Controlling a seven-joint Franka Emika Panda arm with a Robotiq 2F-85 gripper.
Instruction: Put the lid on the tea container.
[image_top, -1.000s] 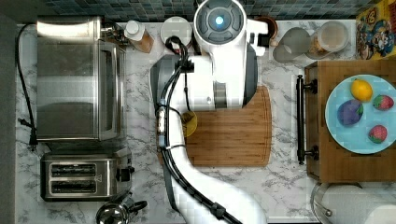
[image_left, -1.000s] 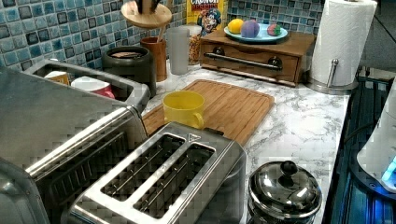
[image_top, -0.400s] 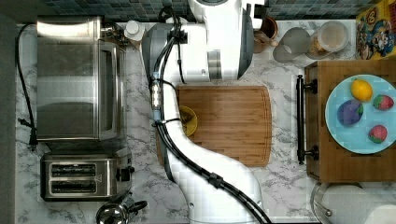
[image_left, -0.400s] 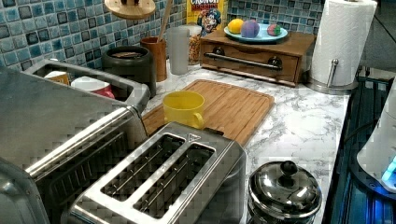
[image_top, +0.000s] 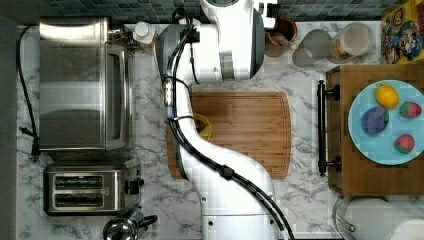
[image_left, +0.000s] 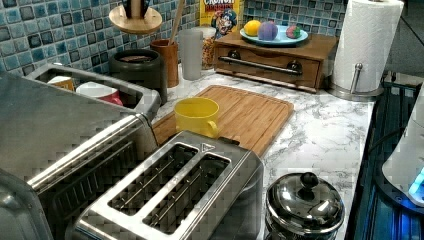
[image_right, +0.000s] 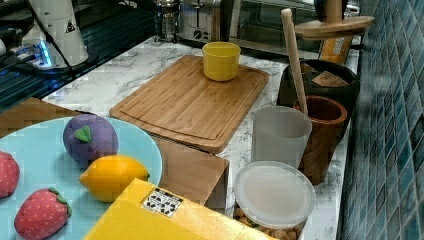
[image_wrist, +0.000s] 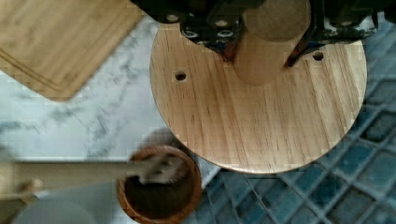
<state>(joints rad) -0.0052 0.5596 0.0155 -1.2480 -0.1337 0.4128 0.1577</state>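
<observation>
1. Gripper (image_wrist: 264, 44) clamped on the knob of the wooden lid (image_wrist: 261, 116), held in the air.
2. Tin (image_left: 139, 70) on the bench, at the lid's 6 o'clock in the left view, beside the wooden cup (image_left: 166, 61).

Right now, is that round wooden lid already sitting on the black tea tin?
No, in the left view the wooden lid hangs in the air above the open tea tin, with tiled wall showing between them.

The cereal box (image_left: 219, 15) reads "CRUNCH"; no other text is legible.
</observation>
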